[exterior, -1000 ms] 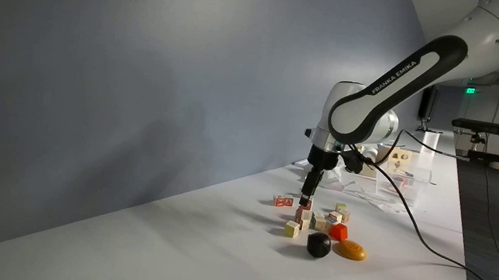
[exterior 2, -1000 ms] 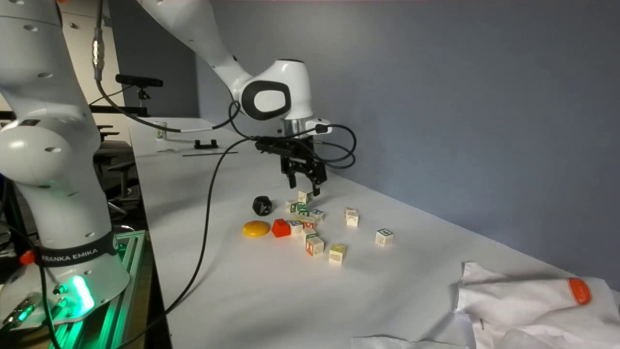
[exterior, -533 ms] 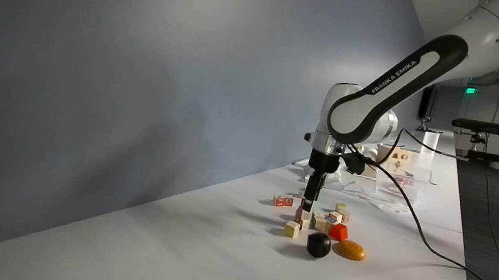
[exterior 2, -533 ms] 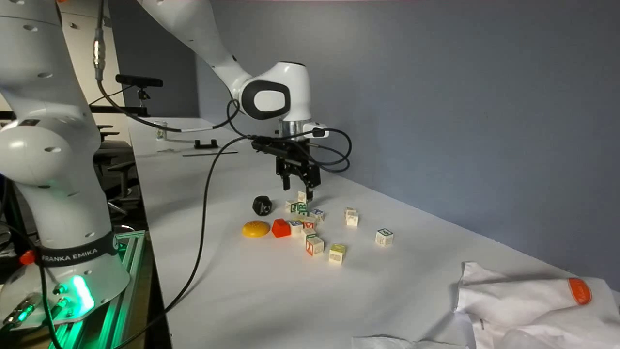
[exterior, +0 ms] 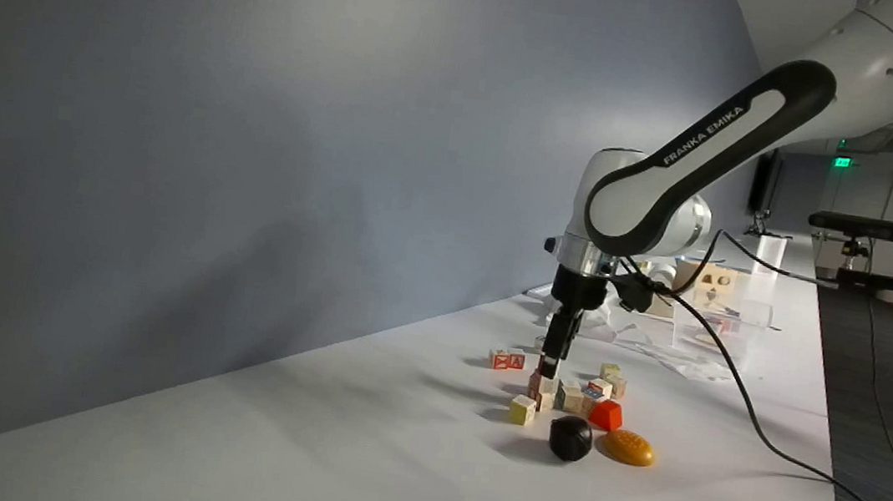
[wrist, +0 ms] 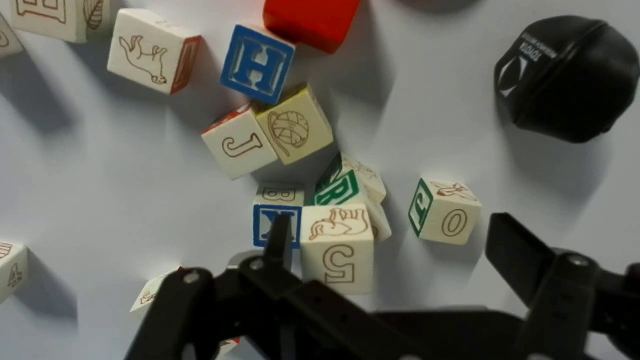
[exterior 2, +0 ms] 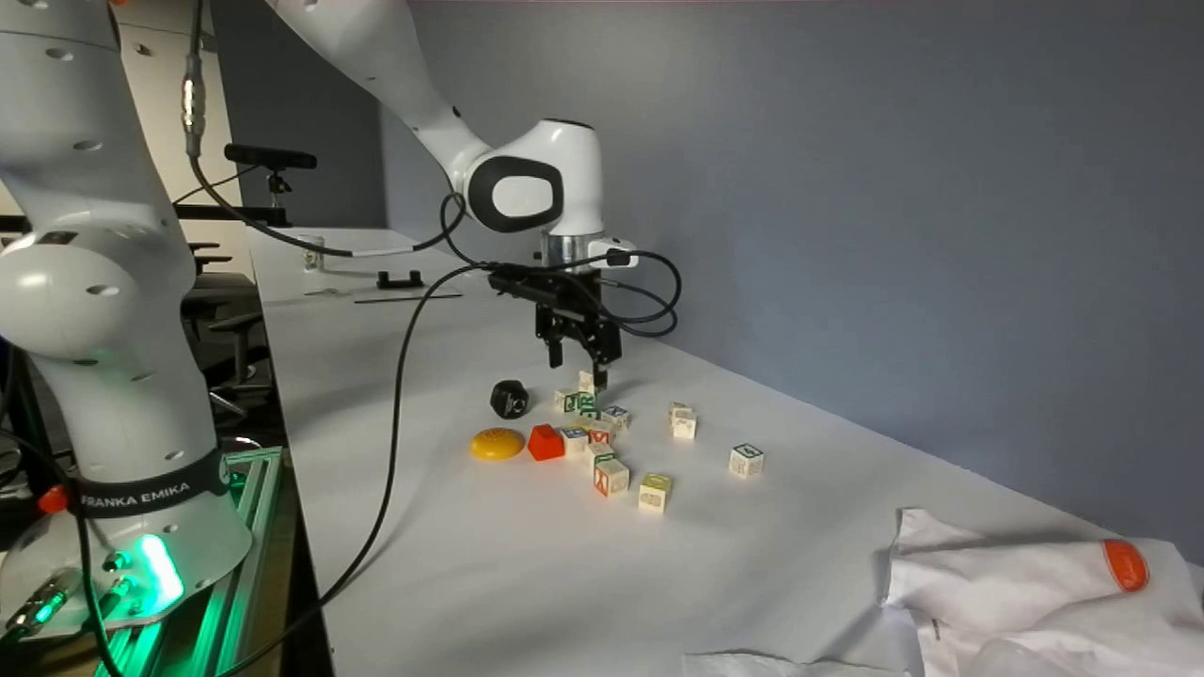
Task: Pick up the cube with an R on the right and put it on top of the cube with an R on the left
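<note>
A pale cube with a green R (wrist: 337, 190) shows in the wrist view, partly hidden behind a cube marked 5 (wrist: 337, 250). A second R cube cannot be made out. The 5 cube looks larger, and in an exterior view a pale cube (exterior 2: 586, 381) stands above green-lettered cubes (exterior 2: 587, 404). My gripper (wrist: 392, 237) is open and empty; in the exterior views it is low over the cube group (exterior: 549, 368) (exterior 2: 578, 374). Its left finger is beside the 5 cube, over a blue X cube (wrist: 260, 225). A green J cube (wrist: 447, 215) lies nearer the right finger.
A black polyhedron (wrist: 565, 80), a red block (wrist: 315, 20) and an orange oval toy (exterior: 629, 448) lie beside the cubes. A blue H cube (wrist: 257, 65) and several other cubes lie around. White bags (exterior 2: 1035, 583) lie on the table; a wall (exterior 2: 847, 235) runs behind.
Over the last second my gripper has shifted slightly left and down in an exterior view, closer to the raised pale cube. It has barely moved in the last half second. It stays open.
</note>
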